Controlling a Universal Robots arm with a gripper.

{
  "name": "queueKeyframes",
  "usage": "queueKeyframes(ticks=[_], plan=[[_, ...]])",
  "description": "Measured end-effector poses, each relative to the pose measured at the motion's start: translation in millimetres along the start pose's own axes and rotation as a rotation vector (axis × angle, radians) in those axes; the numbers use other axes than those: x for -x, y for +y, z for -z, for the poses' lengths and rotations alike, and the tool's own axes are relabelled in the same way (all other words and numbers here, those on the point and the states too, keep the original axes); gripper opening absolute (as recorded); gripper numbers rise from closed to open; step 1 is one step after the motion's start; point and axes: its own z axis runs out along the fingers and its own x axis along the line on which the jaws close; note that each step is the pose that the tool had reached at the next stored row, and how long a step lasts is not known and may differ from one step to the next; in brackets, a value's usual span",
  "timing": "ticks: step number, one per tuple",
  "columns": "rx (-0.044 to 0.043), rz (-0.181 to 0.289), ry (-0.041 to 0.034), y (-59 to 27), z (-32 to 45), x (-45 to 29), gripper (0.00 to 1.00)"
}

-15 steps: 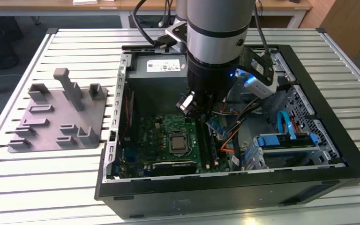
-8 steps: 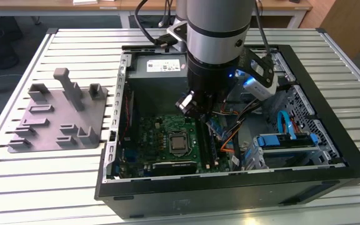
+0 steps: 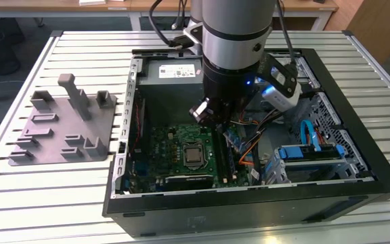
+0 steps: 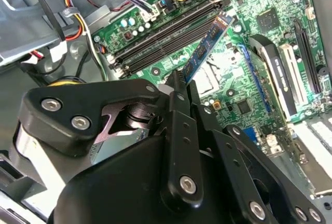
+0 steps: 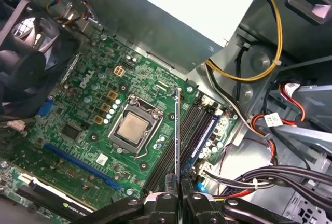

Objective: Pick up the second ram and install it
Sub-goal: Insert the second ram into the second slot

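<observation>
the gripper [image 5: 177, 186] is clamped on one end of the second ram [image 5: 178, 130], a finger on each flat face. the stick stands edge-on over the motherboard [image 5: 78, 110], above its black memory slots [image 4: 166, 32], at an angle to the slots. whether it touches the motherboard, i cannot tell.

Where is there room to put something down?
Bare silver table slats lie in front of the grey plastic holder and behind the black computer case. Inside it's crowded: the black gripper holds the blue-green ram stick.
</observation>
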Motion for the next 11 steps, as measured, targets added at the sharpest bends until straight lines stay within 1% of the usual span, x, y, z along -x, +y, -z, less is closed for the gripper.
queueKeyframes(ticks=[11], plan=[[-0.0071,-0.089,-0.0007,0.0,-0.2,0.0,0.14]])
